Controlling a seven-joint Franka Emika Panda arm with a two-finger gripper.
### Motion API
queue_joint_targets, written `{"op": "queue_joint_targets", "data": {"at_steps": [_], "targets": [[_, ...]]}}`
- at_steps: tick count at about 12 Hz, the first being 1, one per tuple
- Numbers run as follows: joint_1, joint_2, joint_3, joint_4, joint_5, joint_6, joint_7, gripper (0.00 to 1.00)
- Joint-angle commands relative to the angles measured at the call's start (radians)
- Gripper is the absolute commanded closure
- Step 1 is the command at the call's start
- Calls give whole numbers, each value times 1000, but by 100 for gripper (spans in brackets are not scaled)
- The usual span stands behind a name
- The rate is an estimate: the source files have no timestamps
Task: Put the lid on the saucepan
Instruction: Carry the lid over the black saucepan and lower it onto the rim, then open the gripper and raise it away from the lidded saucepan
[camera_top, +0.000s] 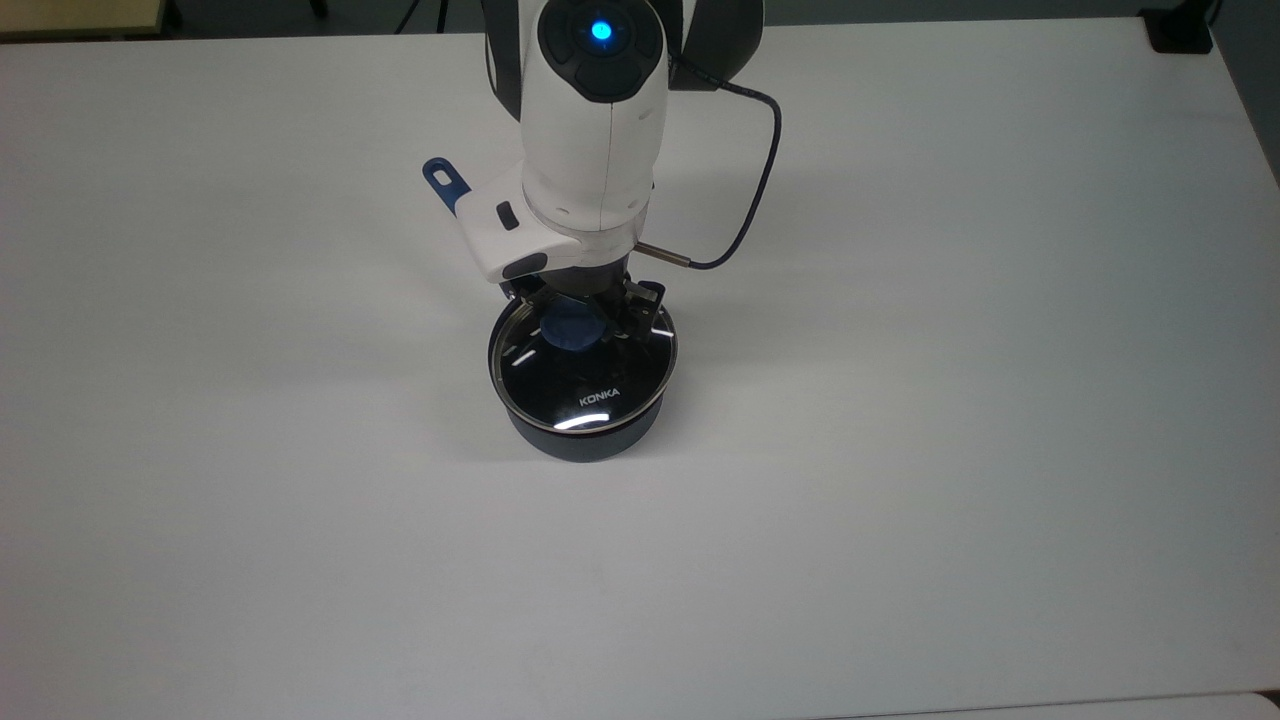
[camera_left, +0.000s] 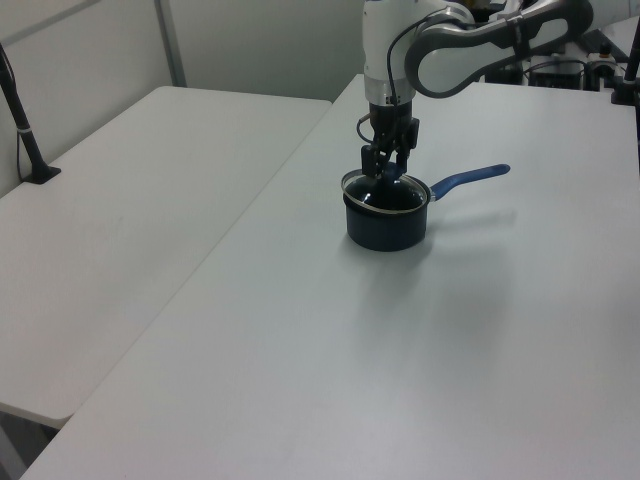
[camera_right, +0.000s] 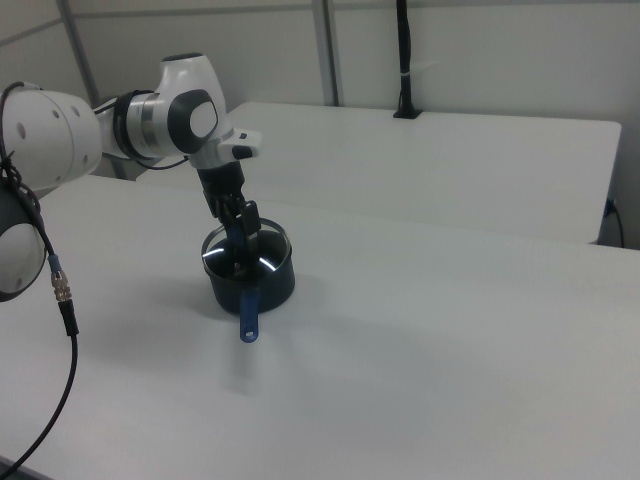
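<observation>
Pincer (camera_top: 578, 322) is gripping lid (camera_top: 583, 375) knob; lid is sitting on pan (camera_left: 385, 226), counter (camera_top: 900, 400) w/ cable (camera_top: 752, 190) hanging nearby.

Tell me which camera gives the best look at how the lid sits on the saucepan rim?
The top view: the lid shows as a near-full ring matching the saucepan mouth, with the gripper at its knob. The left view shows the lid at a slant from above and low on the pot. The right view shows the lid partly behind the arm.

Even overhead light, white glints on the lid (camera_top: 583, 378), soft shadows
</observation>
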Motion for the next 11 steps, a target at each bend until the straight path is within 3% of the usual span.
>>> {"op": "queue_joint_targets", "data": {"at_steps": [1,3,6,9,10,11], "targets": [[19,-1,-17,22,-24,-36,30,0],[12,-26,-17,22,-20,-41,28,0],[-42,-159,-18,1,-4,-65,30,0],[-105,-286,-26,-10,2,-204,-42,0],[-114,-334,-63,-16,63,-259,-118,0],[-93,-392,-137,-33,130,-290,-194,0]]}}
